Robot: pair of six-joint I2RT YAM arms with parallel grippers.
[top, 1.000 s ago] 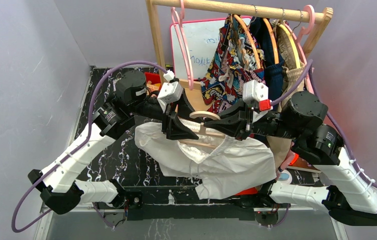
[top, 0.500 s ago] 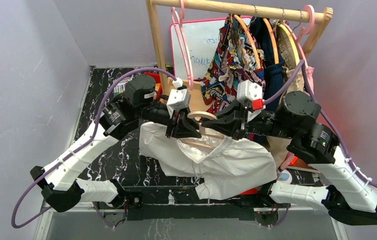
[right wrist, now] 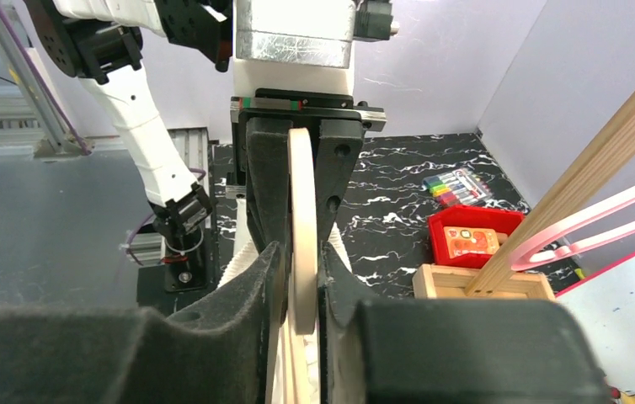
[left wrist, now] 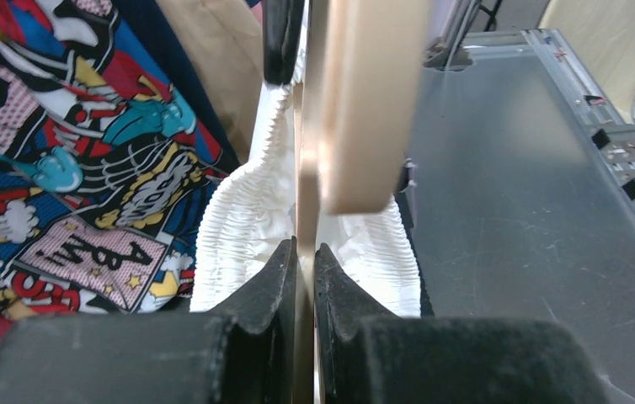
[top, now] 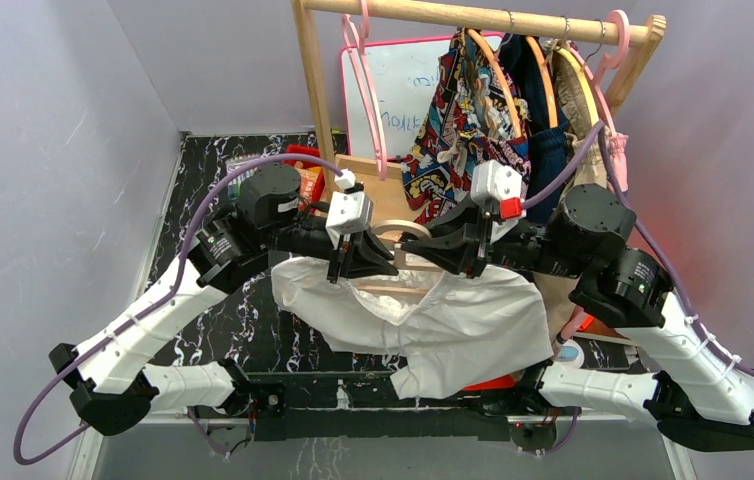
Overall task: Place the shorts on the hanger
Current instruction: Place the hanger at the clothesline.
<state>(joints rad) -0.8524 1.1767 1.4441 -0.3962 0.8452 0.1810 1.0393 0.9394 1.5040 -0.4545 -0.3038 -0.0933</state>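
We find the left jaws pinched shut on the thin edge of the hanger point(left wrist: 308, 151), with the gathered waistband of the shorts point(left wrist: 247, 202) bunched on either side of it. The right jaws face them, loosening on the hanger's cream hook end. Only the overhead view shows the shorts draped below the hanger. The right wrist view shows a red tray point(right wrist: 474, 231) beyond the hanger on the black marbled desk point(right wrist: 398, 181). Behind the hanger a comic-print garment point(top: 458, 120) hangs from a wooden rack point(top: 473, 15), with pale lilac walls point(top: 53, 150) around.
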